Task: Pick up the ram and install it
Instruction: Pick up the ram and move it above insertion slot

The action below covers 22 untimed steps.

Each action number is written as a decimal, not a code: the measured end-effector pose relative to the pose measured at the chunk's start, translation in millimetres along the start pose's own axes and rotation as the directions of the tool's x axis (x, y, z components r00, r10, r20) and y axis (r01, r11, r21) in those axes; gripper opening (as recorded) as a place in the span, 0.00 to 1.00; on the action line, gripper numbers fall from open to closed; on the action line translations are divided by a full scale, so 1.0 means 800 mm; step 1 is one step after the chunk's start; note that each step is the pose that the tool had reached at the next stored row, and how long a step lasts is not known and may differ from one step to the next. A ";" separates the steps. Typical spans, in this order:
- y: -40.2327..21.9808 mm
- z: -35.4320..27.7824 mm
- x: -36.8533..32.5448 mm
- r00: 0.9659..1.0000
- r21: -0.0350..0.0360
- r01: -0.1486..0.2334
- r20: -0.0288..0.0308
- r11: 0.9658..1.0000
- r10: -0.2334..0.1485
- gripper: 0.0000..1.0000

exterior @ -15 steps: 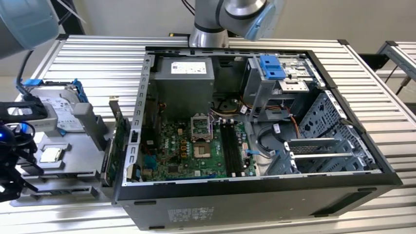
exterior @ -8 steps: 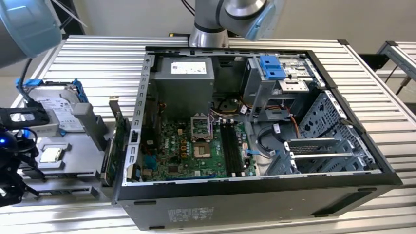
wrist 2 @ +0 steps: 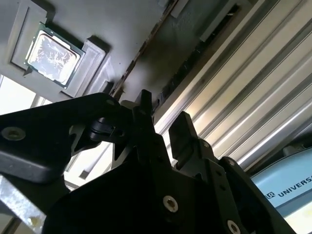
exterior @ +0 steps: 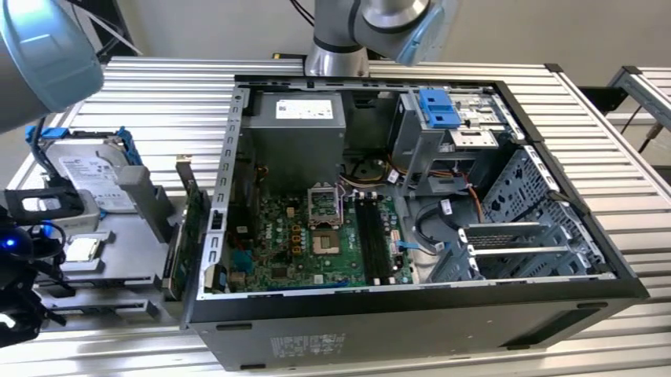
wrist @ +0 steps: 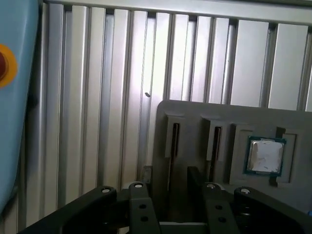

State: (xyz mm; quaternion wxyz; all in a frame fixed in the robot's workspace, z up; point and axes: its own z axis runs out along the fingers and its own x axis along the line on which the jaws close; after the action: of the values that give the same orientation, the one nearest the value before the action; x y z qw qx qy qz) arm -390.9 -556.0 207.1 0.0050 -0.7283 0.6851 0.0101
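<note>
In both wrist views the grey parts tray (wrist: 234, 114) lies below the gripper. A thin dark strip stands edge-on in one of its narrow slots; it looks like the ram (wrist: 174, 141), and it shows as a brownish line (wrist 2: 139, 53) in the second wrist view. My gripper (wrist: 168, 187) hangs over that end of the tray, open, one black finger on each side of the slot's line and nothing between them. The fingers (wrist 2: 183, 131) stay clear of the strip. In the exterior view the gripper (exterior: 23, 271) is at the far left, away from the open computer case (exterior: 419, 314).
A silver processor chip (wrist: 264, 156) sits in a tray pocket near the slots. On the tray in the exterior view are a hard drive (exterior: 89, 169) in a blue frame and an upright green card (exterior: 192, 228) against the case. The motherboard (exterior: 314, 243) lies inside the case on a ribbed aluminium table (exterior: 168, 102).
</note>
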 end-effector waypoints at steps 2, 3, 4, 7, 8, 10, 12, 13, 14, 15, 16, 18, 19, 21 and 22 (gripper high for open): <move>-0.0004 0.0046 0.0002 1.000 0.000 0.000 0.000 1.000 0.000 1.00; -0.0007 0.0069 0.0003 1.000 0.000 0.001 0.000 1.000 -0.001 1.00; -0.0012 0.0090 0.0004 1.000 0.000 0.002 0.000 1.000 -0.002 1.00; -0.0019 0.0160 0.0006 1.000 0.000 0.003 0.000 1.000 -0.003 1.00; -0.0020 0.0183 0.0006 1.000 0.000 0.003 0.000 1.000 -0.003 1.00; -0.0021 0.0209 0.0007 1.000 0.000 0.003 0.000 1.000 -0.003 1.00; -0.0020 0.0207 0.0008 1.000 -0.001 0.003 0.000 1.000 -0.003 1.00; -0.0021 0.0208 0.0008 1.000 -0.001 0.003 0.000 1.000 -0.003 1.00; -0.0021 0.0208 0.0007 1.000 -0.001 0.003 0.000 1.000 -0.003 1.00; -0.0021 0.0208 0.0007 1.000 -0.001 0.003 0.000 1.000 -0.003 1.00; -0.0020 0.0208 0.0007 1.000 -0.001 0.003 0.000 1.000 -0.003 0.00; -0.0021 0.0208 0.0007 1.000 -0.001 0.003 0.000 1.000 -0.003 0.00; -0.0021 0.0208 0.0007 1.000 -0.001 0.003 0.000 1.000 -0.003 0.00; -0.0021 0.0208 0.0008 1.000 -0.002 0.003 -0.001 1.000 -0.003 0.00; -0.0021 0.0209 0.0008 1.000 -0.002 0.003 0.000 1.000 -0.003 0.00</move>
State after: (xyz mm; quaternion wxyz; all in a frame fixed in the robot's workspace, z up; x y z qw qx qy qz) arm -389.3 -556.2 190.4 0.0042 -0.7294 0.6839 0.0106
